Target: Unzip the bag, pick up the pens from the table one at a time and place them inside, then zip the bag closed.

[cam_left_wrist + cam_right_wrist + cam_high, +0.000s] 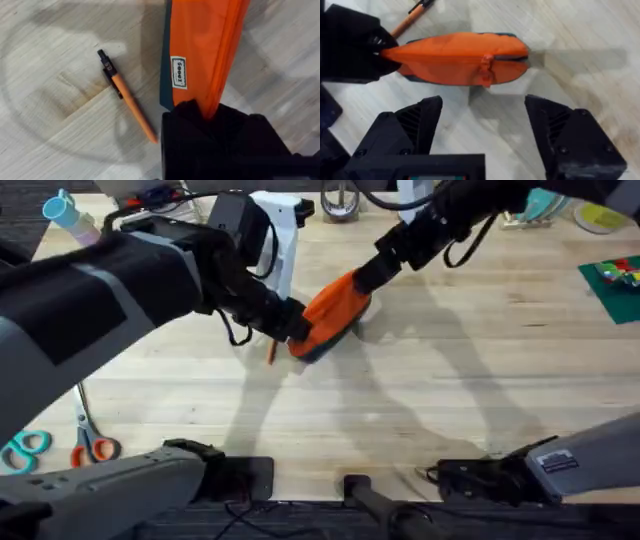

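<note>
The orange bag (332, 308) lies on the table (420, 400), navy underside showing at its edge. My left gripper (293, 323) is shut on the bag's near-left end; in the left wrist view the pinched fabric (205, 60) runs into the black fingers (200, 125). My right gripper (482, 125) is open, just short of the bag's long side (455, 65), facing the zipper pull (485, 67). In the overhead view it hovers at the bag's far-right end (368, 277). One orange pen (127, 97) with a black end lies on the wood beside the bag, also seen as the pen (270, 352).
Orange-handled scissors (93, 446) and teal-handled ones (26, 446) lie at the near left. A white stand (277, 235) rises behind the bag. A blue bottle (66, 212) is at the far left, a green mat (612, 280) at the far right.
</note>
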Controlling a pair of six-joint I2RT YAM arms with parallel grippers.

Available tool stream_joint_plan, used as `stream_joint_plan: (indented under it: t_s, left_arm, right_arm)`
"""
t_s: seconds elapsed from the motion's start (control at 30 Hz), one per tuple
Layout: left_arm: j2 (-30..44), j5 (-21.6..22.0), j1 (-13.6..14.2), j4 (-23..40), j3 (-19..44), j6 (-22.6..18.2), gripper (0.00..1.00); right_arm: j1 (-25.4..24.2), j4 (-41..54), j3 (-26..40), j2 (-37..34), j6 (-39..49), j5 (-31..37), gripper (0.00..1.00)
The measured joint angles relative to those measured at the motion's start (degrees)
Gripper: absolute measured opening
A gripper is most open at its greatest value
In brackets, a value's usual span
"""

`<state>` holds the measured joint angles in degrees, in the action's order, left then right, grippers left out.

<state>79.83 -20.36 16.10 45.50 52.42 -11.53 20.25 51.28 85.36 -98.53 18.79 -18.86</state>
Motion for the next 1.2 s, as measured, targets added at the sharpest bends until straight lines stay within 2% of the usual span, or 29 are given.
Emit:
stream_joint_plan:
  t_s: [0.8,0.97,1.2]
  left_arm:
    - [0.0,0.0,0.0,0.0,0.0,0.0,0.042]
    - [0.0,0.0,0.0,0.0,0.0,0.0,0.042]
    - [0.0,0.0,0.0,-0.1,0.0,0.0,0.042]
  right_arm:
    - [0.6,-5.7,0.0,-7.2,-3.3,1.1,0.99]
    - [0.8,-5.9,0.0,-8.9,-3.8,1.1,0.915]
    - [1.1,-6.0,0.0,-8.9,-3.9,0.9,0.747]
